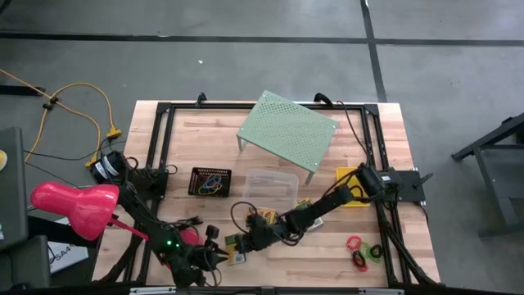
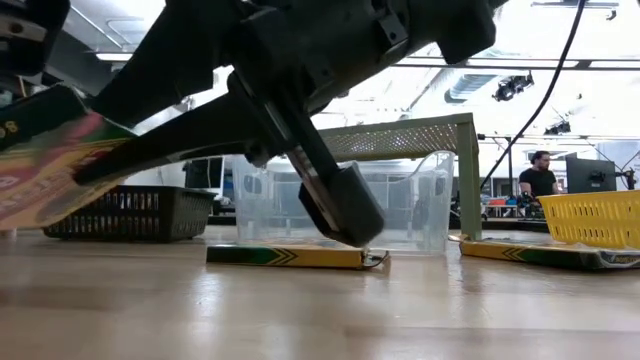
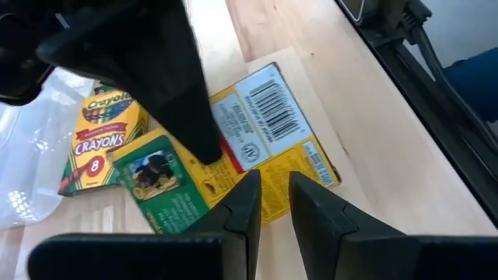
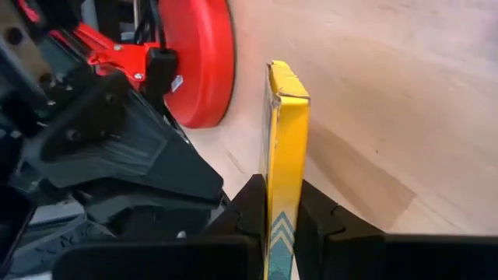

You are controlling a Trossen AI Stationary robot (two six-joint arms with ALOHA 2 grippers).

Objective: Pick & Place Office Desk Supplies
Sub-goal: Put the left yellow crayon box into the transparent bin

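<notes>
Your right arm reaches from the right edge of the high view across to the lower centre, its right gripper (image 1: pixel 255 236) low over the crayon boxes (image 1: pixel 239 242). In its wrist view the fingers (image 4: pixel 250 204) are pinched on a yellow box (image 4: pixel 285 148), held on edge between them. In the low view that arm slants down from upper right, its wrist camera hanging just above a flat box (image 2: pixel 290 256) on the table (image 2: pixel 320 310).

Your left arm lies folded along the lower left of the high view, left gripper (image 1: pixel 214 258) just left of the same boxes. Its wrist view shows its fingers (image 3: pixel 247 204) a narrow gap apart, holding nothing, facing the barcode side of the yellow box your right gripper holds.

The tub (image 1: pixel 271 185) sits at centre, the tray (image 1: pixel 210 182) to its left, the basket (image 1: pixel 349 197) at right, the rings (image 1: pixel 363 251) at lower right.
</notes>
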